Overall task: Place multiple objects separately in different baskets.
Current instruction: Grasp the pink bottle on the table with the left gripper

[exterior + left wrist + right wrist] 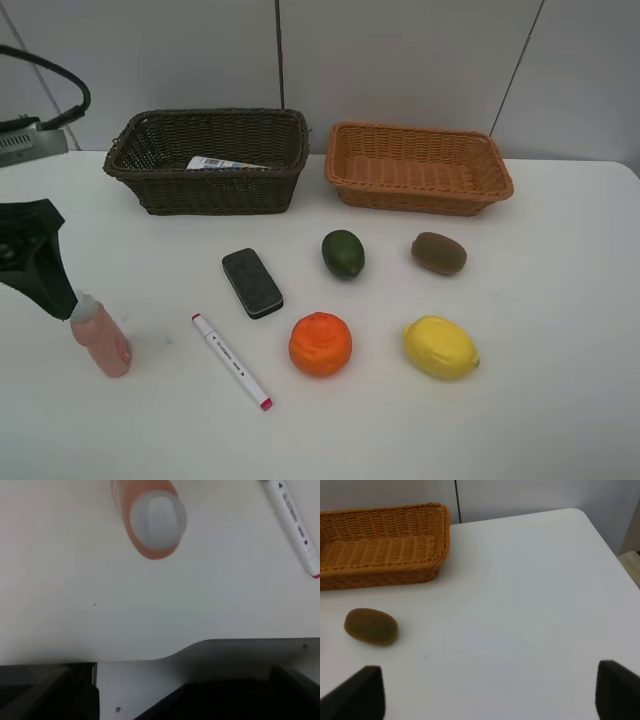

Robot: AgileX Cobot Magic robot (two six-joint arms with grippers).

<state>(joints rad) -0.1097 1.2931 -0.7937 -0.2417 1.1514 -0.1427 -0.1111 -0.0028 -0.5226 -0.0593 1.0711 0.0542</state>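
Pink bottle [100,342] stands upright on the table [560,300], left gripper [45,275] just above and beside it, jaws spread wide, holding nothing; right gripper [490,695] likewise spread and empty. Risk: approach looks off-centre, I think, so one finger clips the cap [158,520] and topples it

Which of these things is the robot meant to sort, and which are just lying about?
For the job: dark brown woven basket, white bottle inside it, light orange-tan woven basket, dark grey eraser block, white pink-tipped marker, small pink bottle, green fruit, brown kiwi, orange, yellow lemon.
Lying about: nothing.
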